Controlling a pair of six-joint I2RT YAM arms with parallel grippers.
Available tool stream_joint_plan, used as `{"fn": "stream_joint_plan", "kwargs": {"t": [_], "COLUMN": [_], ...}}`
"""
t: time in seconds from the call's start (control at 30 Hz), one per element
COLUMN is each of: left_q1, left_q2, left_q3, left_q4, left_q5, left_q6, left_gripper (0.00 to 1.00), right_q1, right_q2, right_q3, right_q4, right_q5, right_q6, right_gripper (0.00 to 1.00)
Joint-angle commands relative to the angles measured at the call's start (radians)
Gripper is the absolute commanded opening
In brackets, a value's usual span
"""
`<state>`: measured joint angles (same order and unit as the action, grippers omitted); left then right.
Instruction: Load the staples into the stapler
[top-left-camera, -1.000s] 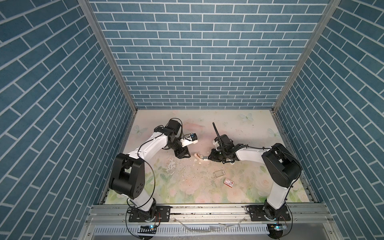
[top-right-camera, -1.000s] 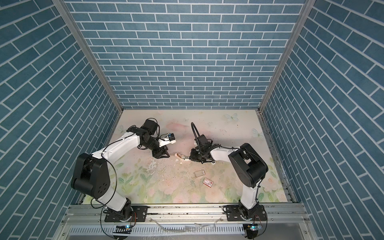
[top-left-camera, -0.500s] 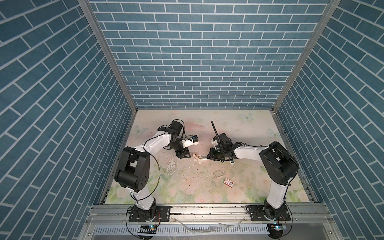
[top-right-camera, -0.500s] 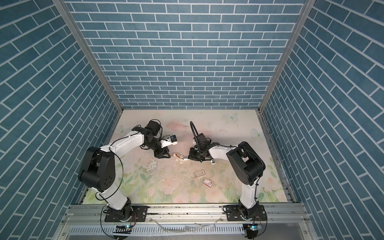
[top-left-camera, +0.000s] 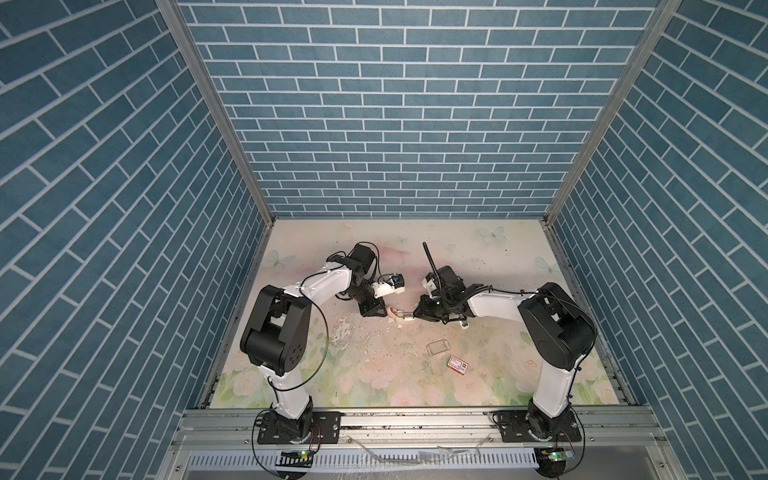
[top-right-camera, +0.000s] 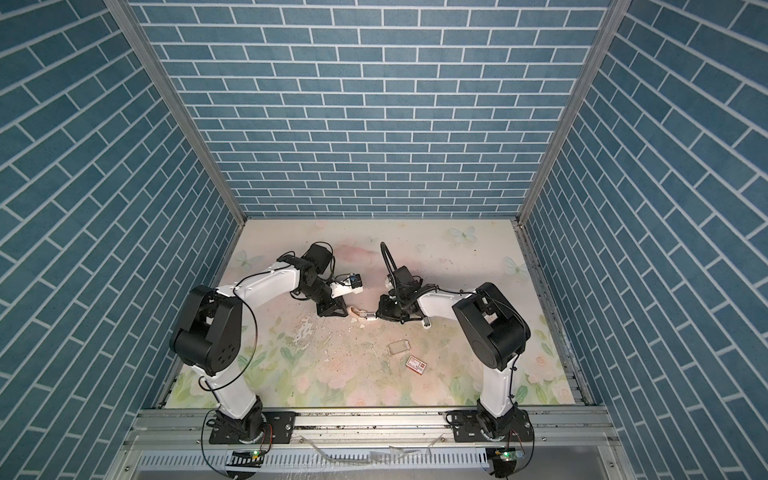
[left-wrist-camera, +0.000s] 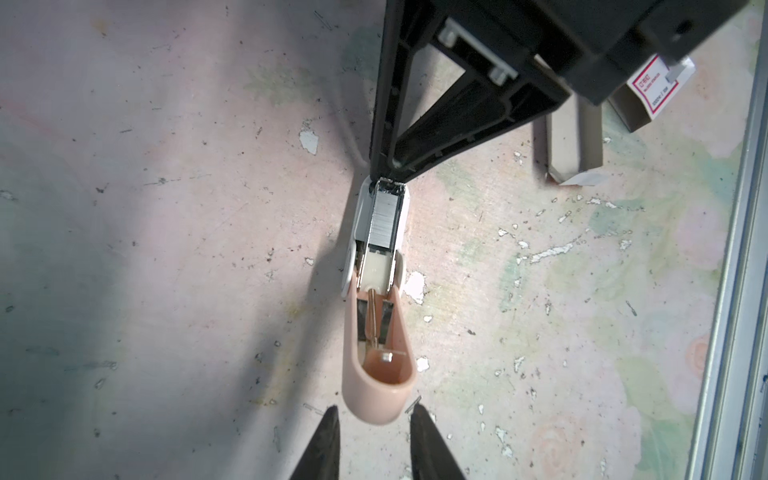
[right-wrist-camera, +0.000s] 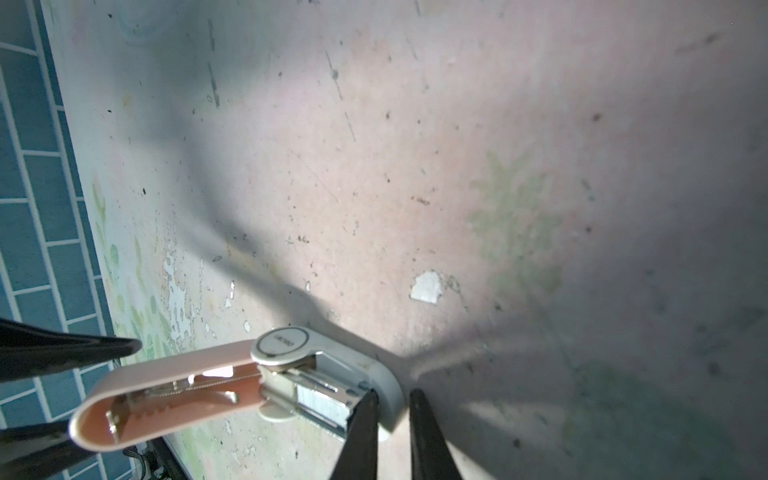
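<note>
In both top views the two arms met over the floral-printed table (top-left-camera: 478, 257). A small pink-and-white plastic stapler (top-left-camera: 400, 318) lay between the left gripper (top-left-camera: 383, 312) and the right gripper (top-left-camera: 417, 316). An open cardboard tray (top-left-camera: 439, 346) and a red-and-white cardboard box (top-left-camera: 457, 365) sat nearer the front, well apart from it.

The left wrist view showed the stapler open, its pink lid (left-wrist-camera: 376, 374) flipped back. The silvery strip of staples (left-wrist-camera: 384, 224) sat in the magazine. The left gripper stood narrow, flanking the lid's rounded tip; whether it pinched the lid could not be told.

The right wrist view showed the right gripper clamped on the stapler's white front end.

Loading looked done. The next move probably called for swinging the lid over and pressing it shut while the base was held down.
</note>
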<state>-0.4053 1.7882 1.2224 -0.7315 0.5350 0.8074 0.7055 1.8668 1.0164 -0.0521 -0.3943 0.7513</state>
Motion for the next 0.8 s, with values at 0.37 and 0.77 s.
{"fn": "stream_joint_plan", "kwargs": {"t": [0.37,0.77], "left_q1": [-0.045,-0.078], "left_q2": [0.038,0.068], "left_q3": [0.04,0.073], "left_q4": [0.026,0.037], "left_q5": [0.005,0.003], "left_q6": [-0.05,-0.086], "left_gripper": [0.24,0.21], "right_q1": [-0.003,-0.003], "right_q2": [0.035,0.043], "right_q3": [-0.003,-0.01], "right_q4": [0.005,0.036], "right_q5": [-0.015,-0.02], "right_q6": [-0.019,-0.013], "right_gripper": [0.16,0.16]}}
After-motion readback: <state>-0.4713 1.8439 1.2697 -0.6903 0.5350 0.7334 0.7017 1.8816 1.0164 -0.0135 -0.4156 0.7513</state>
